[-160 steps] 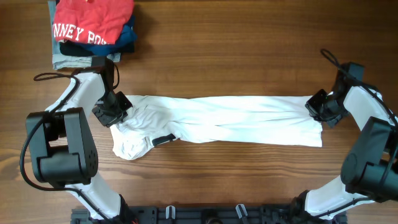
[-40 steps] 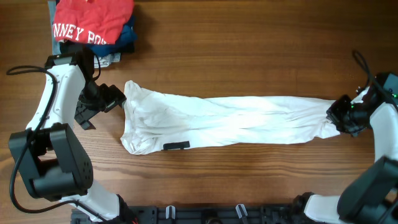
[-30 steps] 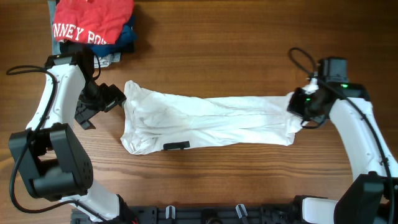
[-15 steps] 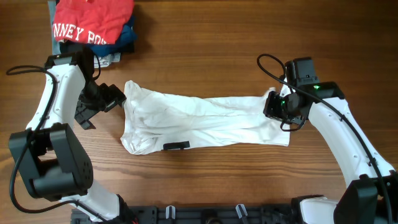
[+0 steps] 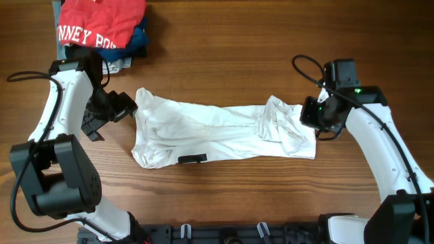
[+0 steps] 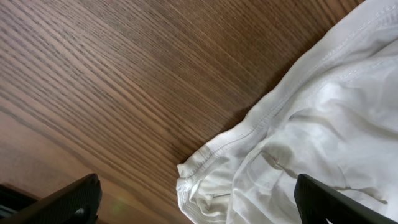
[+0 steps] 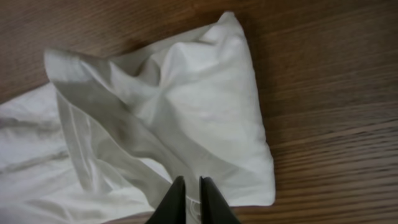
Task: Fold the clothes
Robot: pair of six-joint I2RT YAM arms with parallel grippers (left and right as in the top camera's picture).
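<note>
One white T-shirt lies as a long band across the middle of the table. Its right end is bunched into a loose heap, and one black-striped patch sits on its lower edge. Two arms reach in, one at each end of the T-shirt. The left fingers stand wide apart, holding nothing, just beside the T-shirt's left hem. The right fingers are closed together over the T-shirt's right end; whether cloth is pinched between them cannot be told. One pile of folded garments, red on top, sits well above the T-shirt's left end. Bare wood runs above, below and right of the T-shirt.
</note>
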